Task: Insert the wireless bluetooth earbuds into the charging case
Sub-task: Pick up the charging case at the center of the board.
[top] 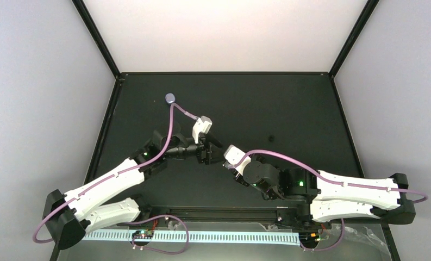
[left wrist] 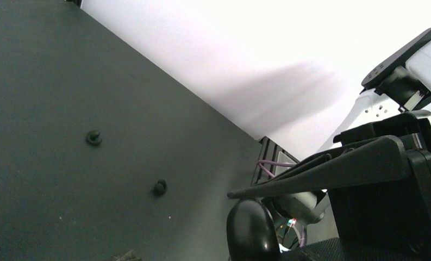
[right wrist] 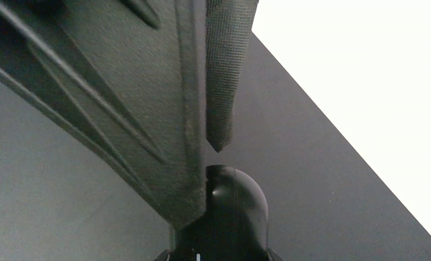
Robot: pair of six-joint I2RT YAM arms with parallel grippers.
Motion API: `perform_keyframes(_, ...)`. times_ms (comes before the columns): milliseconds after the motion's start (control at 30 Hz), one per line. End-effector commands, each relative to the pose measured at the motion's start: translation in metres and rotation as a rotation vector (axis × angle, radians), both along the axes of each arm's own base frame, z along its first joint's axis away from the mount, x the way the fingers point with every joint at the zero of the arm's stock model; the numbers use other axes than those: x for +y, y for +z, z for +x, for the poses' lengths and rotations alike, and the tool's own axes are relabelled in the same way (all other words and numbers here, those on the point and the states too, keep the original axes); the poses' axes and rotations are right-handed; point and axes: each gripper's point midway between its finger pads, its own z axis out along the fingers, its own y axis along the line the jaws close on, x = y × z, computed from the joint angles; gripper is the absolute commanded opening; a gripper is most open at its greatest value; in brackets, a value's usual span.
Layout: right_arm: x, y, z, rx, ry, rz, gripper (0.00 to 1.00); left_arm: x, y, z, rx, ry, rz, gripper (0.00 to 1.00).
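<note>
A glossy black oval charging case (left wrist: 251,231) sits between the jaws of my left gripper (left wrist: 244,217). The thin upper finger (left wrist: 322,166) hovers just over it and the lower pad is at the frame's bottom edge, so the jaws still stand wide. In the right wrist view the case (right wrist: 240,201) shows a seam, just past my right gripper (right wrist: 206,182). One finger partly hides the case and the other fingertip (right wrist: 218,144) stands clear of it. Two tiny dark earbuds (left wrist: 94,137) (left wrist: 159,187) lie apart on the black table. From above, both grippers (top: 205,153) (top: 229,162) meet mid-table.
A small lavender oval thing (top: 170,98) lies at the back left of the black table (top: 289,103), by the left arm's purple cable (top: 173,117). A dark speck (top: 271,138) lies to the right of the grippers. White walls enclose the table.
</note>
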Motion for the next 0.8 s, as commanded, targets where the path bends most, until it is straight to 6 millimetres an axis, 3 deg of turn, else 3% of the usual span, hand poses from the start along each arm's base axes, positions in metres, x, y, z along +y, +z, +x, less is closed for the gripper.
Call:
perform_keyframes(0,0.007,0.019,-0.002,-0.005,0.008,0.06,0.35,-0.007,0.013,0.004,-0.019,0.008,0.008,0.76)
perform_keyframes(500,0.017,0.027,0.002,-0.045,0.01,0.059,0.35,-0.025,0.004,-0.01,-0.001,-0.059,0.037,0.59)
perform_keyframes(767,0.021,0.026,0.002,-0.048,0.016,0.06,0.35,-0.027,0.005,-0.015,0.0,-0.075,0.033,0.39)
